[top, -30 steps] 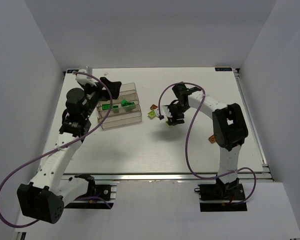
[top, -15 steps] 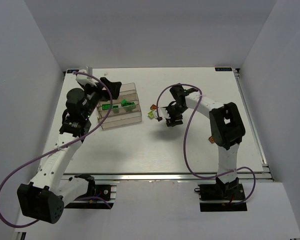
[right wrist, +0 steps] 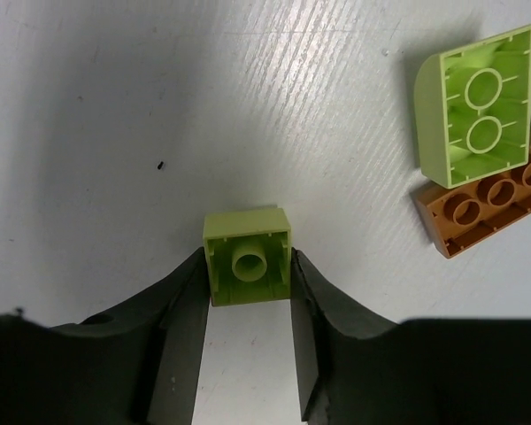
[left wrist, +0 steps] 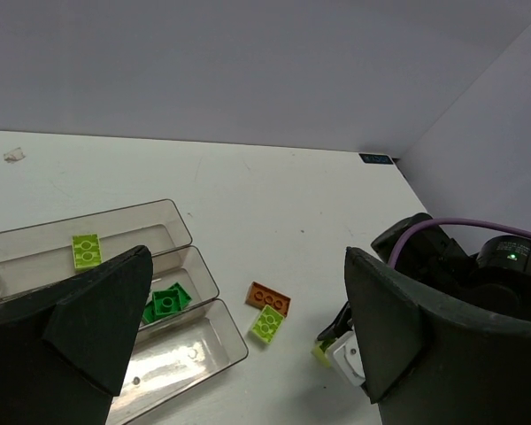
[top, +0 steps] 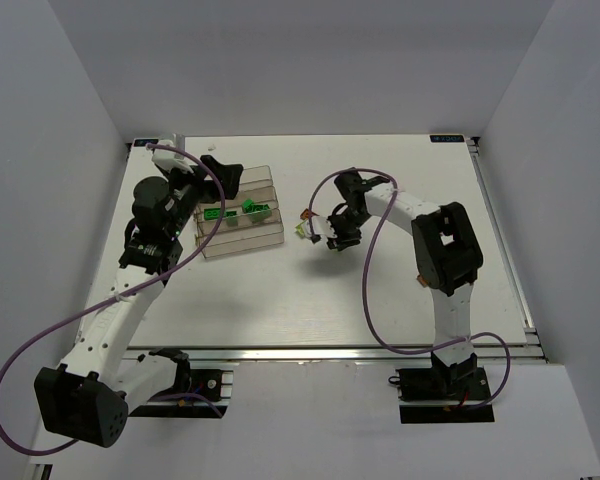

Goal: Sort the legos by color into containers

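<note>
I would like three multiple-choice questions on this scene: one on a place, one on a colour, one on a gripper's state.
1. Where is the orange plastic brick? A) held in the air B) on the white table, against a larger lime-green brick C) under a cloth
2. What colour is the small square brick between the fingers of the right gripper? A) orange B) dark green C) lime-green
3. How is the left gripper? A) open, empty B) shut on a brick C) shut, empty
Answers: 1 B, both lie together on the table; 2 C, its hollow underside is lime-green; 3 A, its fingers stand wide apart, nothing between.
</note>
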You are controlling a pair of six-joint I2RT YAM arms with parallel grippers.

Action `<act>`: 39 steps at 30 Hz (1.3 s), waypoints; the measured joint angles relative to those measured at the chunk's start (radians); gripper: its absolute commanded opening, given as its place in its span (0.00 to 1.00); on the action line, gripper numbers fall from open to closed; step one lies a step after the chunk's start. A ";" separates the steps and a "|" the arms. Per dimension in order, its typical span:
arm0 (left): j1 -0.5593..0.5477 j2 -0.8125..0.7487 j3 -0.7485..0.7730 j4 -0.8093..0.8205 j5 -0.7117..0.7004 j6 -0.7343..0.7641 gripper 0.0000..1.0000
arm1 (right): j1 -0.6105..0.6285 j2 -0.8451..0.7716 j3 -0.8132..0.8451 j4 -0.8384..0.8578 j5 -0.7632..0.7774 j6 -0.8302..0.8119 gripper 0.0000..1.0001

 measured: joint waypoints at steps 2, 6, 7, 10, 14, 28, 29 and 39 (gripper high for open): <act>0.000 0.000 -0.002 0.000 -0.002 0.000 0.98 | 0.003 0.000 0.003 -0.002 0.000 0.006 0.26; 0.000 0.000 -0.007 0.000 -0.007 0.003 0.98 | 0.009 -0.005 0.008 0.004 -0.004 0.033 0.16; 0.000 0.000 -0.008 0.000 -0.007 0.003 0.98 | 0.011 -0.008 0.007 0.008 -0.004 0.042 0.15; 0.000 -0.002 -0.008 0.000 -0.012 0.003 0.98 | 0.019 -0.038 0.007 0.033 -0.002 0.080 0.12; 0.000 -0.011 -0.010 0.000 -0.027 0.003 0.98 | 0.044 -0.091 0.034 0.078 0.014 0.135 0.09; 0.000 -0.080 -0.025 0.009 -0.100 0.022 0.98 | 0.219 -0.064 0.258 0.335 0.175 0.292 0.10; 0.000 -0.081 -0.026 0.009 -0.105 0.022 0.98 | 0.225 -0.057 0.269 0.346 0.182 0.296 0.11; 0.000 -0.140 -0.045 0.014 -0.164 0.031 0.98 | 0.238 0.093 0.390 0.498 0.252 0.359 0.17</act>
